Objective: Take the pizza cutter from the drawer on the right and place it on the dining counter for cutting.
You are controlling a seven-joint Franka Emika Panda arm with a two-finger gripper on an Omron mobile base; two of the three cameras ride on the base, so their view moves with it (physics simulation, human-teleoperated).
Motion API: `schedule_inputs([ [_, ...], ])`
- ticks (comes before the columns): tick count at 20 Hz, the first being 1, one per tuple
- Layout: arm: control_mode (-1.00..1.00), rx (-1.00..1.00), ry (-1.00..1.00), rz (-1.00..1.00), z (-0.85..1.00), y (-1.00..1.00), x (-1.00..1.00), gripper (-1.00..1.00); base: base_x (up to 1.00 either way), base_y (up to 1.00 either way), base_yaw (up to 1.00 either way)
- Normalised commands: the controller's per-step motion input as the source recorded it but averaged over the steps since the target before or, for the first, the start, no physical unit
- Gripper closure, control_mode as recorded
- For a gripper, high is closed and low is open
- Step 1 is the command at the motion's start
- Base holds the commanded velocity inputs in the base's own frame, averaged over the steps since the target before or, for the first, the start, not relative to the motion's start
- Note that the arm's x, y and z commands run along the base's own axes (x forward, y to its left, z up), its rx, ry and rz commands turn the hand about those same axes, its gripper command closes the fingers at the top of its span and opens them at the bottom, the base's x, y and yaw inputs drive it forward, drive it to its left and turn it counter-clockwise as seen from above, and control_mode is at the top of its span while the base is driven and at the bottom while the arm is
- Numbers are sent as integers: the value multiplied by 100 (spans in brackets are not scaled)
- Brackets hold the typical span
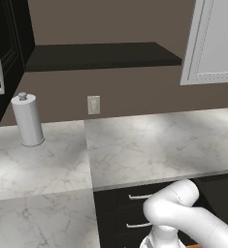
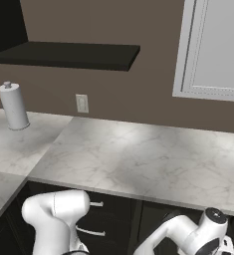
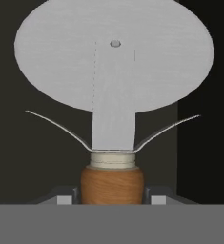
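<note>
The pizza cutter (image 3: 113, 95) sits gripped by its brown wooden handle between the two fingers of the gripper (image 3: 112, 198), its round silvery wheel standing up against a dark background, with the left fingertip (image 3: 64, 199) beside the handle.

- Light was soft and even across both base views, with no visible lamp and no hard glare.
- The marble worktop (image 1: 149, 145) showed a brighter patch near the brown wall (image 1: 135, 92) and dimmed toward its front edge.
- The dark shelf (image 2: 68, 55) and lower cabinet fronts (image 1: 120, 208) stayed nearly black, detail lost.
- The paper towel roll (image 1: 27, 121) cast only a faint shadow.
- In the hand view the metal wheel (image 3: 113, 52) looked flat matte grey against darkness; edges appeared slightly soft and pixelated.
</note>
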Motion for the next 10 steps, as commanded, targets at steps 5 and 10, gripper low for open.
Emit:
schedule_inputs([
  [5,-100,0,0,0,86,14,-13,100,0,0,0],
  [10,-100,0,0,0,80,19,-24,100,0,0,0],
])
